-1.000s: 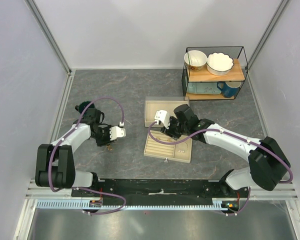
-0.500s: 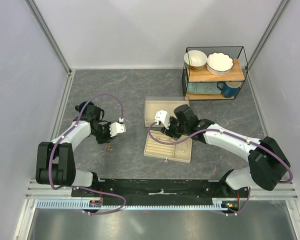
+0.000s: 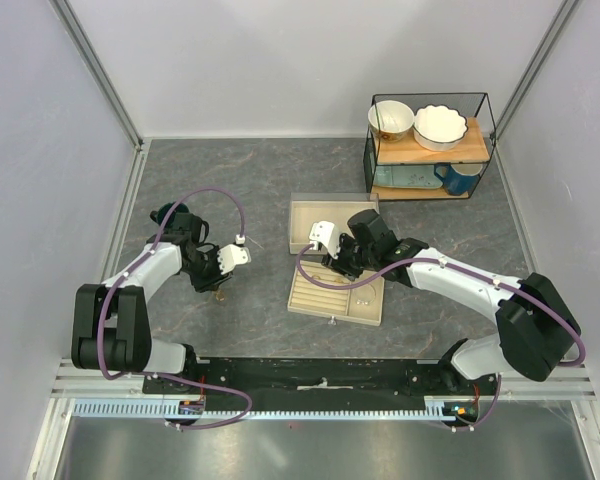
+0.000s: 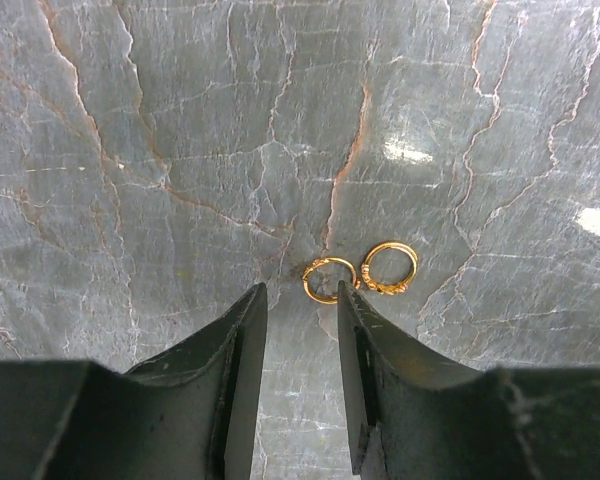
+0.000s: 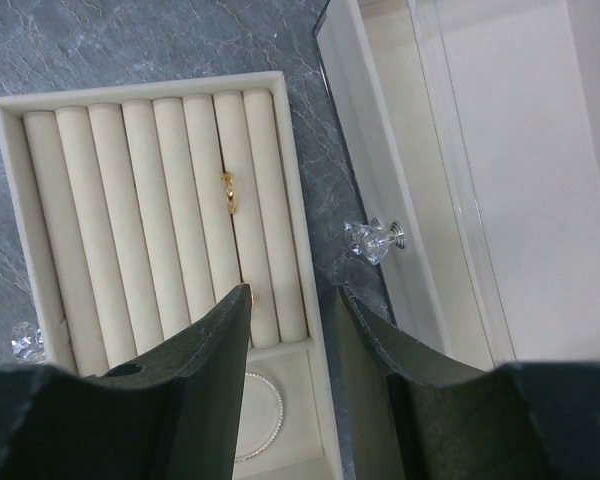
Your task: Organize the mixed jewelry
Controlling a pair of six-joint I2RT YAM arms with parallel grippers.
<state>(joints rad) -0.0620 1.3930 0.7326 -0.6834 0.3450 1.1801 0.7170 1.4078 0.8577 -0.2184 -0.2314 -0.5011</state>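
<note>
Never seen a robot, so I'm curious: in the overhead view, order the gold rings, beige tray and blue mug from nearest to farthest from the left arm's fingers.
1. Gold rings, on the table by the left fingers.
2. Beige tray, mid-table.
3. Blue mug, far-right shelf.

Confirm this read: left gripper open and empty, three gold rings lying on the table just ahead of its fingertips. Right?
Not quite: there are two gold rings, not three. The left wrist view shows the pair lying side by side on the table just ahead of the left gripper, whose jaws stand open and empty.
</note>
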